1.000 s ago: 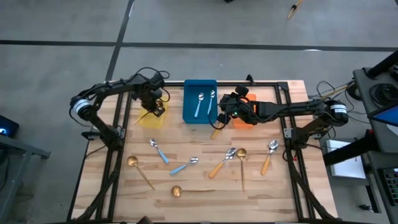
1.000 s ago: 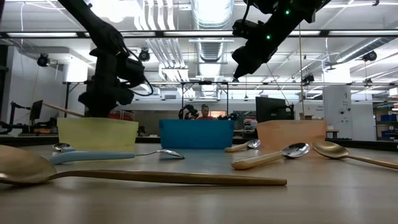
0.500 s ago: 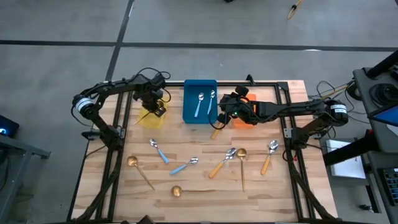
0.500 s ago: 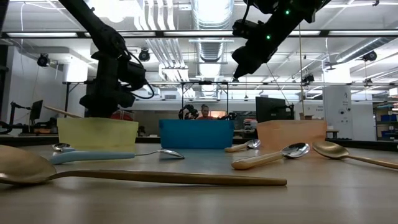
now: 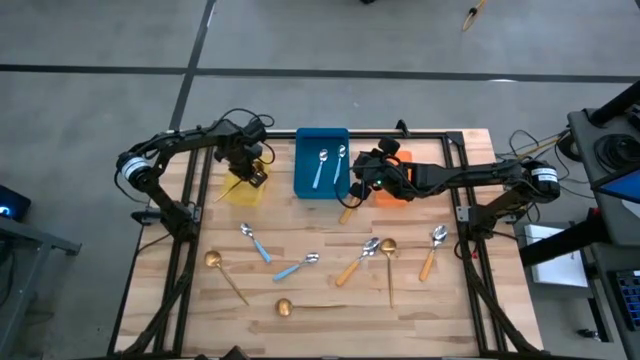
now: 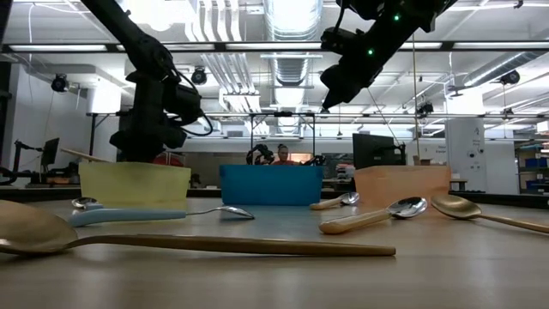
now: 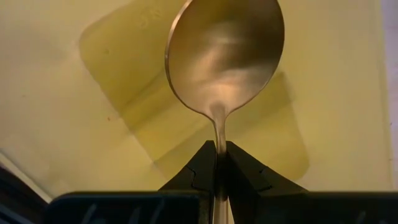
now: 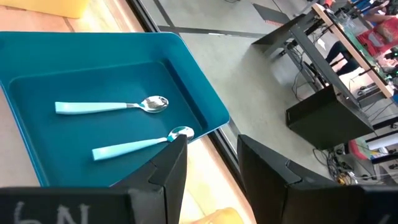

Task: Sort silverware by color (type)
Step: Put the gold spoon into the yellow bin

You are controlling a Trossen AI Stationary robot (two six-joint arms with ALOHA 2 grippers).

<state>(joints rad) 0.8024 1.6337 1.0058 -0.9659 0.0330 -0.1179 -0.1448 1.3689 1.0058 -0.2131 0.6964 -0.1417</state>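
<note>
My left gripper [image 5: 250,174] [image 7: 219,147] hangs over the yellow bin [image 5: 243,187], shut on a gold spoon [image 7: 224,59]. My right gripper [image 5: 360,176] [image 8: 211,163] hovers open and high between the blue bin [image 5: 321,160] and the orange bin [image 5: 393,190]. Two blue-handled spoons [image 8: 112,106] [image 8: 134,145] lie flat in the blue bin. On the table lie two more blue-handled spoons [image 5: 255,243] [image 5: 296,266], three orange-handled ones [image 5: 358,262] [image 5: 433,250] [image 5: 347,212] and three gold ones [image 5: 225,275] [image 5: 284,307] [image 5: 389,262]. My left gripper pinches the gold spoon between its two fingers at the thin neck [image 7: 218,127], just behind the bowl. The fingers point down into the yellow bin. The bowl sticks out past the fingertips above the bin's floor, and the handle [image 5: 224,188] slants out toward the table's left.
The three bins stand in a row along the table's far side. A black frame rail [image 5: 455,190] runs along the table's edges. A person [image 6: 282,155] sits far behind the table. Bare wood lies between the bins and the loose spoons.
</note>
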